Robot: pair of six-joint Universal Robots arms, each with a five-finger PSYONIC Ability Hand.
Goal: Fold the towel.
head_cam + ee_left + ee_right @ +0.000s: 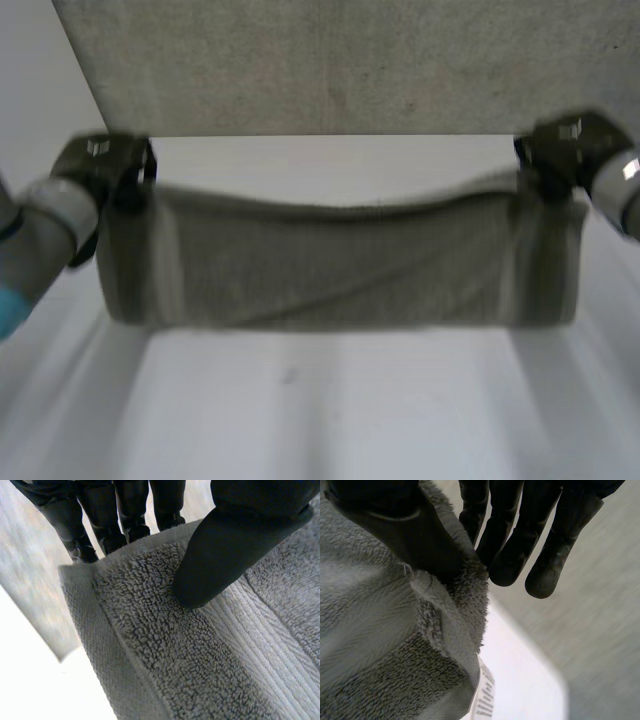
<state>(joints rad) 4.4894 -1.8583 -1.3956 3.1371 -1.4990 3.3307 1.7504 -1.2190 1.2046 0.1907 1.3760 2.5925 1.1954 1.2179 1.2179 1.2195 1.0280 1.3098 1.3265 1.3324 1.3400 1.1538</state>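
Thumb of the left hand (225, 540) presses flat on the pile of the grey terry towel with paler woven bands (330, 265). Its fingers (102, 527) stand behind the cloth, so the corner is pinched between them. The hemmed corner pokes out just past the fingertips. A grip this close to the edge leaves the rest of the cloth free to hang.

Right hand (407, 532) mirrors it. The thumb bears down on the opposite top corner, bunching the pile under it, with the fingers (512, 555) on the far side of the edge. Two of them reach past the cloth into open air. A white printed care label (484, 697) dangles from the hem below this hand.

Outward from the hands, the head view shows the towel strung between them over the white table (330, 410), arms spread wide to either side. The top edge sags slightly midway and the pale bands run upright near each hand. The spread looks meant to keep the edge taut and the corners level, so the sheet can be laid down square for a fold. Whether the lower edge touches the table, I cannot tell.

Beyond the table's far edge lies a grey speckled wall (330, 60). My reading is that the fold itself is not yet laid.
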